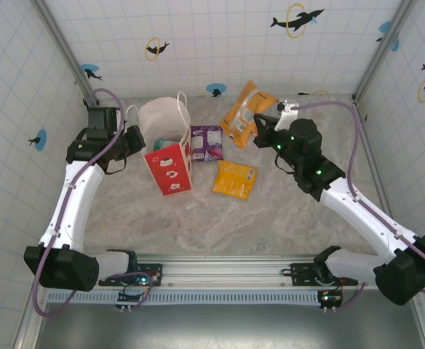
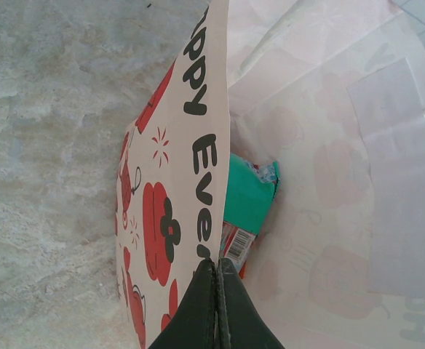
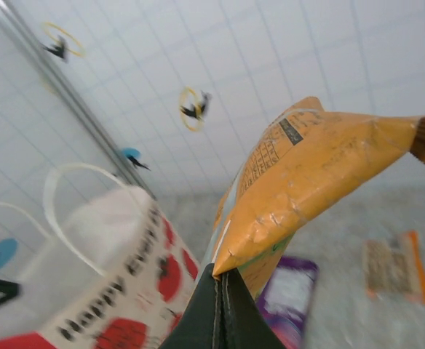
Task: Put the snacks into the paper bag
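Note:
The paper bag [image 1: 170, 161] stands open at the back left, white above with red figures below. My left gripper [image 1: 138, 139] is shut on its rim [image 2: 211, 218], one finger inside and one outside. Inside the bag lie a teal packet [image 2: 247, 195] and a packet with a barcode [image 2: 236, 246]. My right gripper [image 1: 260, 132] is shut on the corner of a large orange packet [image 3: 314, 163], held in the air to the right of the bag [image 3: 118, 247]. A purple packet [image 1: 207, 143] lies beside the bag. A second orange packet [image 1: 235, 179] lies flat mid-table.
White tiled walls with dolphin stickers close in the back and sides of the marbled table [image 1: 220, 218]. The bag's thin white handles [image 3: 60, 211] stick up at its mouth. Both arm bases sit on the rail [image 1: 220, 273] at the near edge.

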Controlling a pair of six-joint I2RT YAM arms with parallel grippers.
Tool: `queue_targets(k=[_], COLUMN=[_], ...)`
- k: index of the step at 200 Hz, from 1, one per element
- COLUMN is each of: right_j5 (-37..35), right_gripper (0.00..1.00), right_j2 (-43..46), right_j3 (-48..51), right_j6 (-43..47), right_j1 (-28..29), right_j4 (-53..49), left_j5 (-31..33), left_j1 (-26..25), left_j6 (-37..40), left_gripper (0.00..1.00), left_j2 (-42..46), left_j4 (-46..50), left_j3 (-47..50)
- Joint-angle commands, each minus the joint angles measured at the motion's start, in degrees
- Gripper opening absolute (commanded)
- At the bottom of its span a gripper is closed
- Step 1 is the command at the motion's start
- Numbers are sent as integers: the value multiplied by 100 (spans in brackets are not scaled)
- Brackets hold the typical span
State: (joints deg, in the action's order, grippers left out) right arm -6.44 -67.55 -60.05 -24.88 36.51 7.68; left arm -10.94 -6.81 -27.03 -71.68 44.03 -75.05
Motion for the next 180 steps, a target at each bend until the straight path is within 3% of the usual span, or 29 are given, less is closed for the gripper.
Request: queue_targets(k=[1, 39, 79, 180], right_j5=[-613, -1321, -1779, -2045], right_gripper=[0, 0, 0, 0], right_j2=[-263, -951, -1737, -3079], right_j3=[-617, -1582, -2494, -3516], right_j6=[486, 1378, 2184, 2600], right_j1=[500, 1543, 2276, 2676], right_j4=[633, 995, 1330, 1582], left_j5=[-127, -121, -161, -215], left_j1=[-21, -18, -14, -21], left_j6=[83, 77, 66, 84], left_gripper=[0, 0, 0, 0], left_j2=[22, 40, 40, 31], left_j4=[-20, -18, -43, -79], left_j3=[-85, -98, -78, -80])
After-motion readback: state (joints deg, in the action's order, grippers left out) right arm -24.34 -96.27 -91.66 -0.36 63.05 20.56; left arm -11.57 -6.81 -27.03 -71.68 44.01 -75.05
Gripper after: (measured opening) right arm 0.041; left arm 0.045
